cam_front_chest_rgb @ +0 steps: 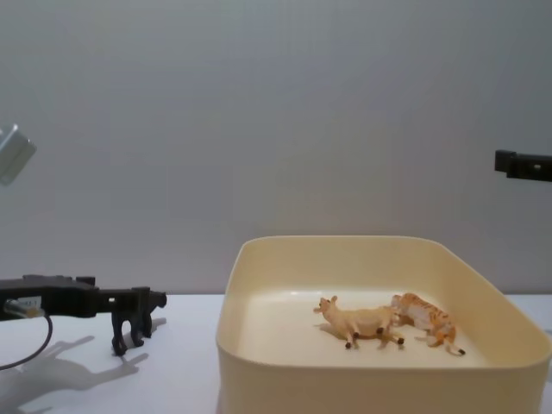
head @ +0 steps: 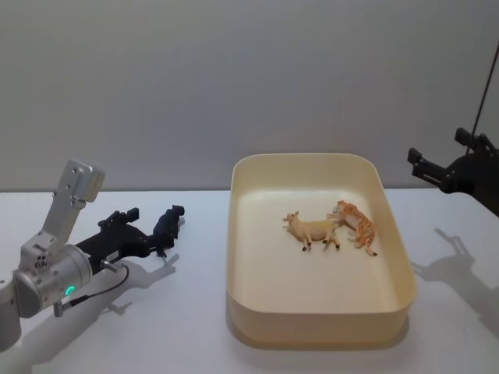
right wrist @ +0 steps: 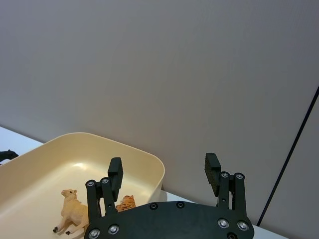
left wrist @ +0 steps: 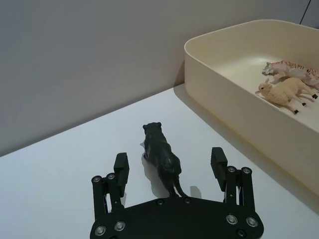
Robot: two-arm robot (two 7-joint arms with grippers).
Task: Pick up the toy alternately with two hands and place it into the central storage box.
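Toy (left wrist: 158, 147) within spread left end effector (left wrist: 169, 159)

Wide-spread right hand (right wrist: 163, 164), storage box (right wrist: 99, 154) beyond

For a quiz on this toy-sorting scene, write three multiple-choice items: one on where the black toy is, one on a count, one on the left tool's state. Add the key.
1. Where is the black toy?
A. on the table, left of the storage box
B. in the box
C. in the air

2. How many toys lie in the box?
A. none
B. two
C. four

3. The left tool is:
A. shut and empty
B. inside the box
C. open around the black toy

Key: 1 A, it stands on the table beside the box. 2 B, a tan animal and an orange tiger lie there. 3 C, its fingers stand apart either side of the toy.
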